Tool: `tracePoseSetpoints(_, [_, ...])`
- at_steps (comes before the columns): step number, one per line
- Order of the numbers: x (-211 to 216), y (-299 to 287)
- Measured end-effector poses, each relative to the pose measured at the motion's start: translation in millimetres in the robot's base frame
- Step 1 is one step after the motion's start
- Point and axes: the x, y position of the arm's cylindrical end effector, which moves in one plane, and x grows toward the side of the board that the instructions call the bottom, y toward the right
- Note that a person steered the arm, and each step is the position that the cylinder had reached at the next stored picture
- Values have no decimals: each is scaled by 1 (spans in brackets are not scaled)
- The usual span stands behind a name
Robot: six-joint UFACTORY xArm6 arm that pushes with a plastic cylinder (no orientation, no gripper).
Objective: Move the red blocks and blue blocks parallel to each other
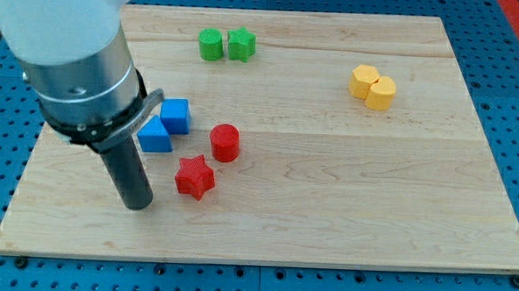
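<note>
My tip (138,203) on the board (326,219) – no jaws, just a rod, red star (194,177) at its 3 o'clock, red cylinder (225,142) at 2, blue cube (176,115) and blue block (155,135) – perhaps a wedge – touching, near 12.

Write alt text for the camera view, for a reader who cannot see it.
My tip rests on a wooden board just left of a red star block, below two touching blue blocks, with a red cylinder to their right. Two green blocks sit together at the view's top; two yellow blocks sit at upper right.
</note>
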Motion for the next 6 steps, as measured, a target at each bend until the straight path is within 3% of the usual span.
tracePoseSetpoints(1, [5, 17])
tracePoseSetpoints(6, [-81, 76])
